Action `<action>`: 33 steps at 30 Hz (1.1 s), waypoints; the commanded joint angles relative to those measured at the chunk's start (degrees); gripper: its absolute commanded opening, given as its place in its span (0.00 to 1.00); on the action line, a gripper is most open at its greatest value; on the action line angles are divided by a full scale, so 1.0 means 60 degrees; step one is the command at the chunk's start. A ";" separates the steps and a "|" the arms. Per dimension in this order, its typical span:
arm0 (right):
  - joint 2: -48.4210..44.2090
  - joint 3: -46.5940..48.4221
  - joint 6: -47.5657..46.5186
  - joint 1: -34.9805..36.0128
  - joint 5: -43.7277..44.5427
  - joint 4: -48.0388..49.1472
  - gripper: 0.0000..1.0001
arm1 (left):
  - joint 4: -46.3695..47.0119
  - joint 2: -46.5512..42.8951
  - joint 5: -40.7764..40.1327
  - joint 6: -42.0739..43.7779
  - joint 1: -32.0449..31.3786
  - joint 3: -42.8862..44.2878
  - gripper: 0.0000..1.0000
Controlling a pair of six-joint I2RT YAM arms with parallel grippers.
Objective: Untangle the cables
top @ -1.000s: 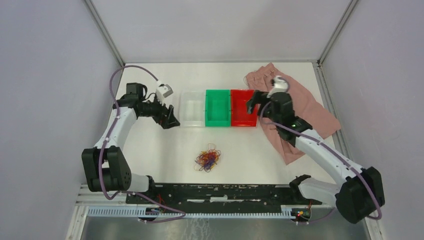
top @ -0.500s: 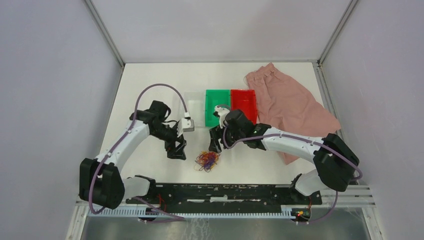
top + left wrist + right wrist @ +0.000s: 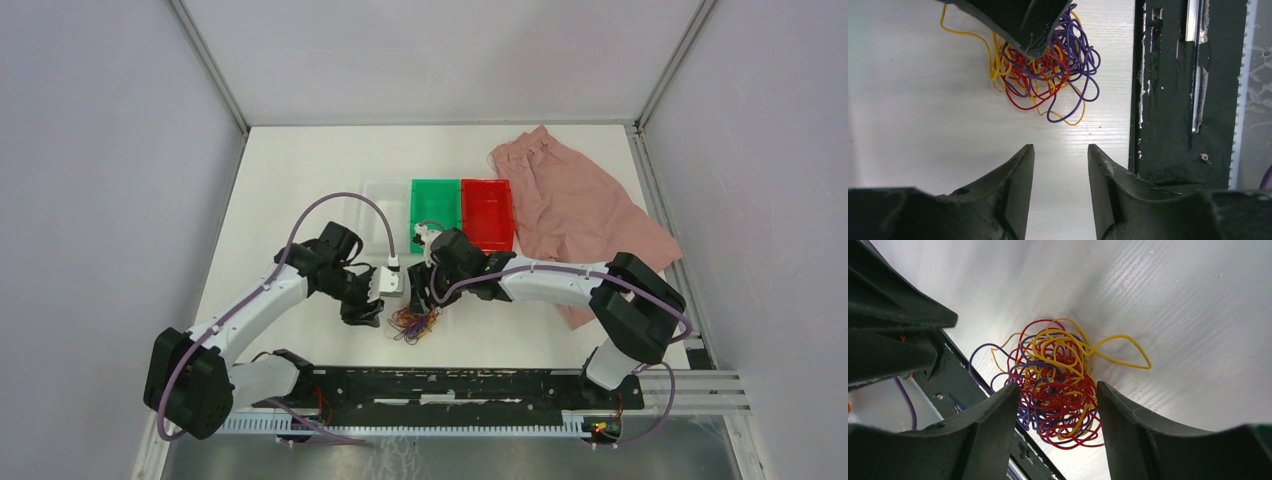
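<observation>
Over the cables with right gripper spread wide and left gripper parted nearby, risks pinching several strands together, tightening knots.

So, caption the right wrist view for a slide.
Open right gripper frames the tangled purple, red and yellow cables.

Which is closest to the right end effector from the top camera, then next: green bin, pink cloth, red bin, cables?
From the right end effector:
1. cables, right beside it, toward the near edge.
2. green bin, just behind it.
3. red bin, behind and to the right.
4. pink cloth, far right.
</observation>
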 commanded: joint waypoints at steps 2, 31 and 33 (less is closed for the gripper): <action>-0.0243 -0.0072 0.0622 0.0022 0.0412 0.0923 0.64 | 0.0844 0.0151 0.0223 0.0419 -0.0259 0.0023 0.48; -0.0707 -0.1021 0.1175 0.0010 0.0637 0.1873 0.53 | 0.3388 -0.1136 -0.1967 0.1878 -0.2821 -0.1818 0.42; -0.0763 -0.1043 0.1157 0.0015 0.0680 0.1826 0.53 | 0.3021 -0.1080 -0.1999 0.2224 -0.2925 -0.1857 0.40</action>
